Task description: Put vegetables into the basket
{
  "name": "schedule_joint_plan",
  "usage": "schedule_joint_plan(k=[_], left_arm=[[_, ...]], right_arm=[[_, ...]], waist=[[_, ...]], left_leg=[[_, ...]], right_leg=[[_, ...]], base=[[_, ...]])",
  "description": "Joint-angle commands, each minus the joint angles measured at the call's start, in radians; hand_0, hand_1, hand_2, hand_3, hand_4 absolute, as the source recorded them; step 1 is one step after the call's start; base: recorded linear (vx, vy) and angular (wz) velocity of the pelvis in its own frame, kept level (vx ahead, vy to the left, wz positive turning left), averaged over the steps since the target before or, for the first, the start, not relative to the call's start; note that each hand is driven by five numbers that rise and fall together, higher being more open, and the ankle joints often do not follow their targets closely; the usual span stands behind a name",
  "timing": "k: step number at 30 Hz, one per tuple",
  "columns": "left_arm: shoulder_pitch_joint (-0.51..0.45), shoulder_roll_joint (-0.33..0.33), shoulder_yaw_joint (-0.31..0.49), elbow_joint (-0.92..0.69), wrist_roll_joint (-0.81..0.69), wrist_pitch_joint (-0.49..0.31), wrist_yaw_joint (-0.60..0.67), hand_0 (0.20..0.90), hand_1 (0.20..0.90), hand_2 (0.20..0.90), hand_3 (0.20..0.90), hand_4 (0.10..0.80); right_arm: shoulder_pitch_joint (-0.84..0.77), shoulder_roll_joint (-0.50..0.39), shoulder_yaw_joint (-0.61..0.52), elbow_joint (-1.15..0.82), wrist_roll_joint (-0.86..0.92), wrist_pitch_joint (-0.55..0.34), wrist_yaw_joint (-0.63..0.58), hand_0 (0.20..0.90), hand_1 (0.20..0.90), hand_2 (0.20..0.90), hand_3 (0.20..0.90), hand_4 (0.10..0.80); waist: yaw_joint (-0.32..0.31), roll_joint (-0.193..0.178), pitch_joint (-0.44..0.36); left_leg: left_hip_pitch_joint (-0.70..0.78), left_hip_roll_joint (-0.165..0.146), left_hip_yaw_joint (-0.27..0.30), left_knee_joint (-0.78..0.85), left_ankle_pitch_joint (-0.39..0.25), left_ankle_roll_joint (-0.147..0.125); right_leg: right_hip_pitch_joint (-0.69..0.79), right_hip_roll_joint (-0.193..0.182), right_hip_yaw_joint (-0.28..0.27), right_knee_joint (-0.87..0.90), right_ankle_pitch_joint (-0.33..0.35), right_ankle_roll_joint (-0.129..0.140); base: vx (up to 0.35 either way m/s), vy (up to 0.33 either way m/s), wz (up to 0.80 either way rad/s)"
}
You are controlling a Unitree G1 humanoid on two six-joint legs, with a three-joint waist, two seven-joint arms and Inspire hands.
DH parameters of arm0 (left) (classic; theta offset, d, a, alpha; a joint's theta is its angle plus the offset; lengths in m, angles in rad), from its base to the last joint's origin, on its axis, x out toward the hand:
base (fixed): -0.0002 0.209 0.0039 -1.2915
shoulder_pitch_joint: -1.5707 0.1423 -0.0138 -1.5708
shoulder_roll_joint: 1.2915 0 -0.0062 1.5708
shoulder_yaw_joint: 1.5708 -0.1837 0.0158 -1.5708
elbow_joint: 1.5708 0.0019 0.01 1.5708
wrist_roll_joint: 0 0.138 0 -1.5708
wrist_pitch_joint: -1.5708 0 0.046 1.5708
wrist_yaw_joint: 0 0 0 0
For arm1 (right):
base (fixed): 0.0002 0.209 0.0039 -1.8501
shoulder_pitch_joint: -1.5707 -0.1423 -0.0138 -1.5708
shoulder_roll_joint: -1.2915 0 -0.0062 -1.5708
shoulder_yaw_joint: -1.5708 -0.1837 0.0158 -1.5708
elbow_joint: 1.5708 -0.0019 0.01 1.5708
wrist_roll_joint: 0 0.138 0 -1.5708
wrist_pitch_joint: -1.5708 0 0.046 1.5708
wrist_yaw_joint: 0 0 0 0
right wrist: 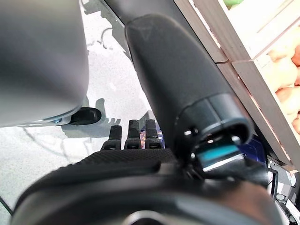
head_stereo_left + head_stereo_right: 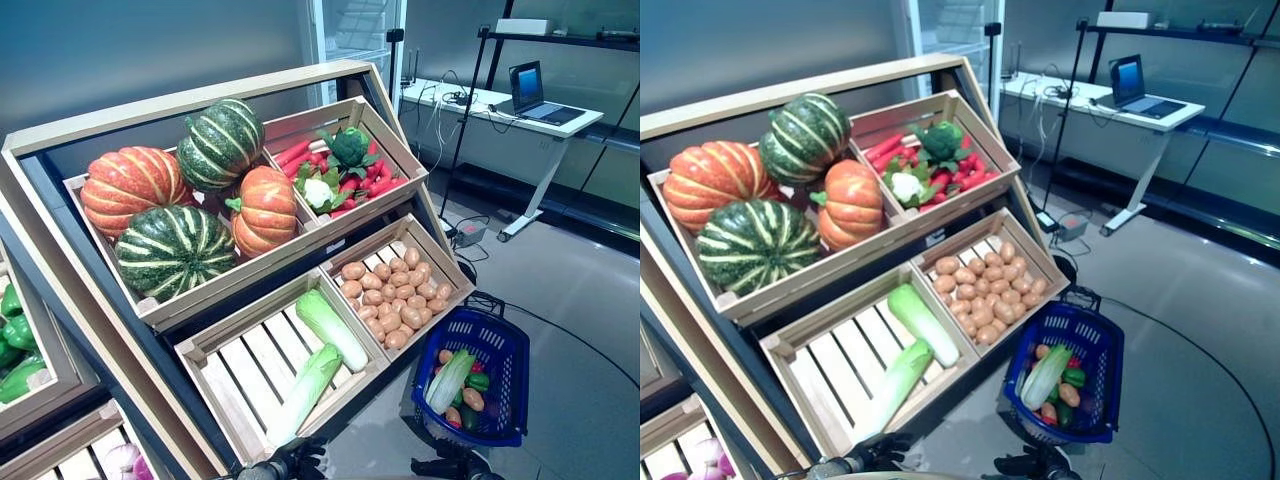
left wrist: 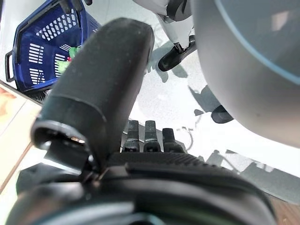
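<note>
A blue basket [image 2: 503,350] stands on the floor at the shelf's right foot, holding a pale cabbage [image 2: 448,380], potatoes and green peppers. The sloped wooden shelf has a lower left crate with two long cabbages [image 2: 332,328], a crate of potatoes [image 2: 392,295], a crate of pumpkins [image 2: 175,205], and a crate with red chillies, broccoli [image 2: 349,146] and cauliflower. My left hand [image 3: 103,79] hangs low over the floor, open and holding nothing, with the basket [image 3: 28,51] beyond it. My right hand [image 1: 178,84] is also open and empty, beside the shelf's wooden edge.
A neighbouring shelf at the left holds green peppers [image 2: 15,340] and onions [image 2: 125,460]. Behind stands a white desk [image 2: 500,120] with a laptop [image 2: 535,88] and a black rack. A power adapter [image 2: 470,232] and cables lie on the floor.
</note>
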Motion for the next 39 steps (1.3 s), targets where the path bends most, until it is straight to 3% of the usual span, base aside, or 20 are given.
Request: schedule_joint_plan(k=[1, 6, 14, 16, 21, 23, 26, 29, 31, 33, 34, 37, 39], left_arm=[[-0.032, -0.022, -0.023, 0.009, 0.016, -0.072, -0.029, 0.9, 0.9, 0.9, 0.9, 0.8], [-0.031, -0.025, -0.008, 0.004, -0.078, -0.08, -0.106, 0.9, 0.9, 0.9, 0.9, 0.8], [-0.025, -0.019, 0.076, -0.018, -0.385, -0.07, -0.376, 0.9, 0.9, 0.9, 0.9, 0.8], [-0.036, -0.007, 0.089, -0.084, -0.517, -0.081, -0.462, 0.9, 0.9, 0.9, 0.9, 0.8], [-0.058, -0.003, 0.148, -0.234, -0.708, -0.073, -0.426, 0.9, 0.9, 0.9, 0.9, 0.8], [-0.055, -0.008, 0.173, -0.27, -0.73, -0.111, -0.404, 0.9, 0.9, 0.9, 0.9, 0.8], [-0.05, -0.012, 0.192, -0.314, -0.712, -0.189, -0.322, 0.9, 0.9, 0.9, 0.9, 0.8], [-0.055, -0.005, 0.216, -0.353, -0.61, -0.287, -0.132, 0.9, 0.9, 0.9, 0.9, 0.8], [-0.064, 0.011, 0.221, -0.381, -0.419, -0.34, 0.08, 0.9, 0.9, 0.9, 0.9, 0.8], [-0.076, 0.024, 0.216, -0.39, -0.3, -0.351, 0.201, 0.9, 0.9, 0.9, 0.9, 0.8], [-0.087, 0.037, 0.204, -0.394, -0.174, -0.354, 0.322, 0.9, 0.9, 0.9, 0.9, 0.8], [-0.126, 0.068, 0.156, -0.407, 0.066, -0.315, 0.542, 0.9, 0.9, 0.9, 0.9, 0.8], [-0.138, 0.079, 0.141, -0.418, 0.149, -0.288, 0.599, 0.9, 0.9, 0.9, 0.9, 0.8]], right_arm=[[-0.055, 0.042, 0.038, 0.043, -0.023, -0.024, 0.016, 0.9, 0.9, 0.9, 0.9, 0.8], [-0.057, 0.04, 0.033, 0.047, -0.024, -0.025, 0.016, 0.9, 0.9, 0.9, 0.9, 0.8], [-0.055, 0.033, 0.023, 0.034, -0.038, -0.008, 0.021, 0.9, 0.9, 0.9, 0.9, 0.8], [-0.057, 0.021, 0.023, 0.012, -0.039, 0.015, 0.024, 0.9, 0.9, 0.9, 0.9, 0.8], [-0.051, 0.015, 0.016, -0.016, -0.041, 0.033, 0.019, 0.9, 0.9, 0.9, 0.9, 0.8], [-0.041, 0.021, 0.015, -0.025, -0.039, 0.033, 0.013, 0.9, 0.9, 0.9, 0.9, 0.8], [-0.029, 0.027, 0.011, -0.032, -0.035, 0.032, 0.007, 0.9, 0.9, 0.9, 0.9, 0.8], [-0.017, 0.03, 0.013, -0.042, -0.028, 0.031, 0.002, 0.9, 0.9, 0.9, 0.9, 0.8], [-0.008, 0.032, 0.018, -0.049, -0.02, 0.03, -0.003, 0.9, 0.9, 0.9, 0.9, 0.8], [-0.003, 0.033, 0.022, -0.055, -0.017, 0.031, -0.007, 0.9, 0.9, 0.9, 0.9, 0.8], [-0.001, 0.033, 0.027, -0.055, -0.014, 0.03, -0.007, 0.9, 0.9, 0.9, 0.9, 0.8], [0.007, 0.032, 0.04, -0.052, -0.01, 0.022, -0.006, 0.9, 0.9, 0.9, 0.9, 0.8], [0.009, 0.029, 0.043, -0.05, -0.003, 0.018, -0.005, 0.9, 0.9, 0.9, 0.9, 0.8]], waist=[[0.011, -0.029, 0.048], [0.014, -0.027, 0.048], [0.016, -0.025, 0.05], [0.019, -0.022, 0.053], [0.029, -0.02, 0.055], [0.034, -0.023, 0.054], [0.039, -0.027, 0.052], [0.042, -0.03, 0.051], [0.044, -0.033, 0.052], [0.042, -0.036, 0.054], [0.04, -0.037, 0.056], [0.03, -0.039, 0.061], [0.027, -0.039, 0.063]], left_leg=[[-0.029, -0.065, -0.036, 0.009, -0.009, 0.038], [-0.032, -0.067, -0.038, 0.009, -0.007, 0.038], [-0.032, -0.068, -0.036, 0.009, -0.005, 0.035], [-0.033, -0.068, -0.036, 0.009, -0.005, 0.036], [-0.034, -0.069, -0.042, 0.009, -0.002, 0.037], [-0.033, -0.069, -0.046, 0.009, -0.001, 0.037], [-0.033, -0.069, -0.05, 0.009, 0.0, 0.037], [-0.03, -0.069, -0.052, 0.009, 0.002, 0.036], [-0.03, -0.069, -0.053, 0.009, 0.002, 0.037], [-0.027, -0.068, -0.051, 0.009, 0.002, 0.038], [-0.025, -0.068, -0.05, 0.009, 0.002, 0.038], [-0.021, -0.067, -0.042, 0.009, -0.001, 0.04], [-0.019, -0.066, -0.038, 0.009, -0.003, 0.041]], right_leg=[[0.052, 0.012, 0.004, 0.006, -0.015, -0.026], [0.049, 0.011, 0.003, 0.006, -0.015, -0.026], [0.049, 0.009, 0.002, 0.006, -0.012, -0.026], [0.048, 0.007, 0.003, 0.006, -0.01, -0.026], [0.049, 0.005, -0.003, 0.006, -0.008, -0.028], [0.051, 0.003, -0.006, 0.006, -0.007, -0.029], [0.054, 0.003, -0.01, 0.006, -0.008, -0.03], [0.057, 0.003, -0.013, 0.006, -0.01, -0.031], [0.06, 0.004, -0.013, 0.006, -0.011, -0.032], [0.062, 0.005, -0.011, 0.006, -0.011, -0.034], [0.064, 0.007, -0.01, 0.006, -0.013, -0.036], [0.067, 0.009, -0.003, 0.006, -0.014, -0.035], [0.068, 0.009, -0.002, 0.006, -0.015, -0.035]], base=[[-0.035, 0.011, 0.0], [-0.006, 0.002, 0.0], [0.0, 0.0, 0.0], [0.0, 0.0, 0.0], [0.0, 0.0, 0.0], [0.0, 0.0, 0.0], [0.006, -0.006, 0.03], [0.013, -0.005, 0.06], [0.018, -0.004, 0.04], [0.008, -0.001, 0.02], [0.0, 0.0, 0.0], [0.0, 0.0, 0.0], [0.016, 0.012, 0.0]])
